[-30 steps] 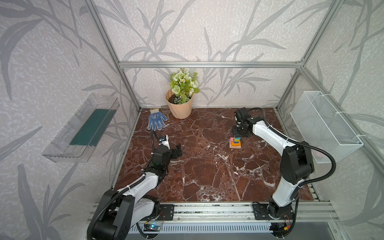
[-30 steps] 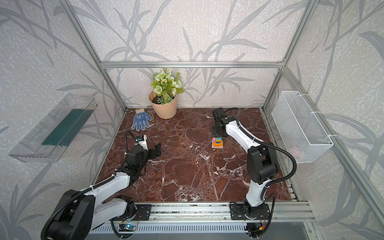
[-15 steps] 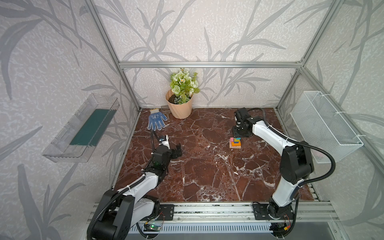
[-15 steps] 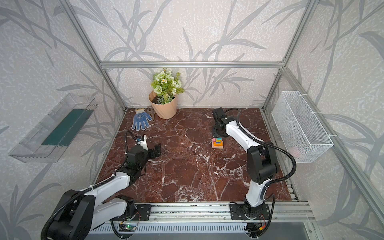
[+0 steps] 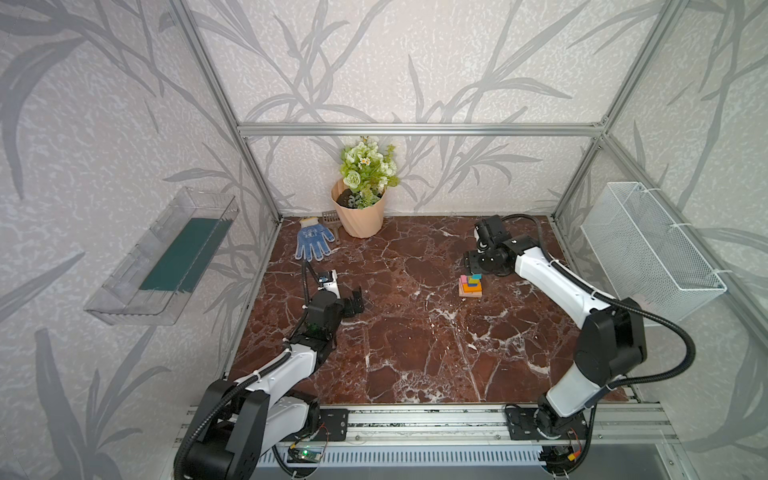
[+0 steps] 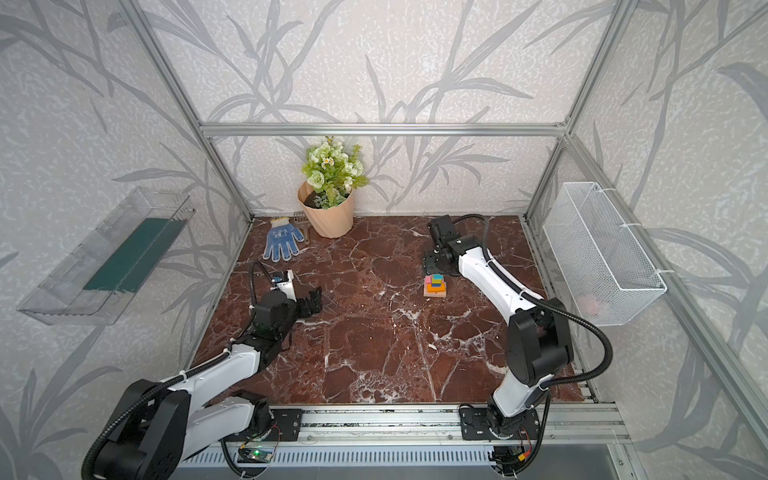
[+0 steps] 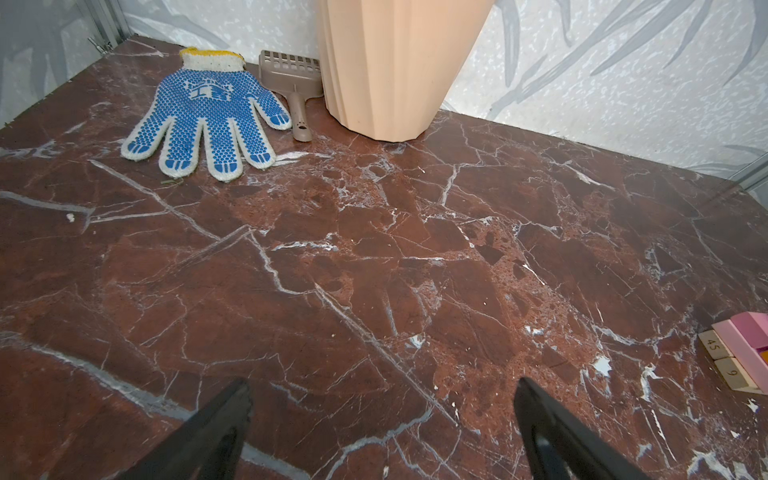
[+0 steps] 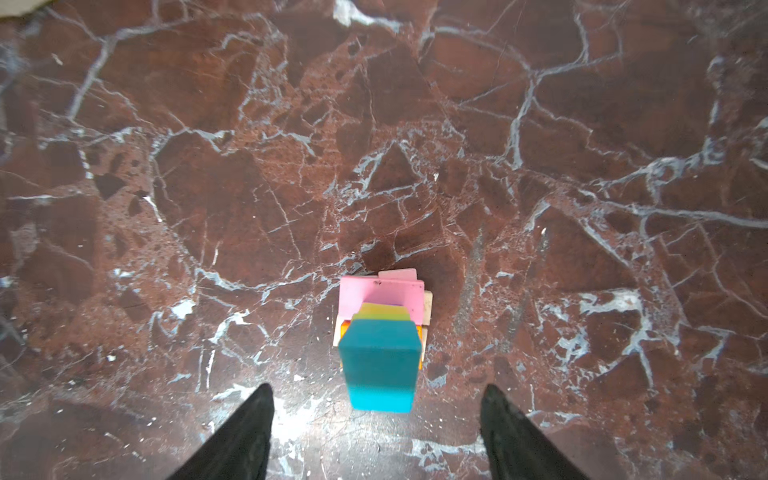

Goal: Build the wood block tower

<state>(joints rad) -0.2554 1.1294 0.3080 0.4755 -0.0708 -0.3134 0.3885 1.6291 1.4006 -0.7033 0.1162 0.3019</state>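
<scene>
Wood blocks are standing as one small stepped tower on the marble table. It is sitting well apart from the peach flower pot, off toward the right arm's side and nearer the arm bases than the pot is. In both top views I am seeing plain wood at the bottom, pink on that, then orange, blue and yellow, with a teal block lying on top. I am not seeing any block lying loose elsewhere on the table.

From the right wrist camera I am looking straight down on the tower. The teal block is filling the middle and pink is showing beyond it. The right gripper is hanging just above the stack with its jaws standing wide. Bare marble is showing between each fingertip and the teal block, so nothing is being gripped.

The left gripper is hovering low over the table in front of the pot, well apart from it and from the tower. Its jaws are spread as wide as they go and are holding nothing, which the left wrist camera is confirming. At the edge of that view the tower's plain base blocks are showing the printed numbers 45 and 9.

A blue dotted glove is lying flat just beside the pot on the left arm's side. A beige scoop is lying between the two.
</scene>
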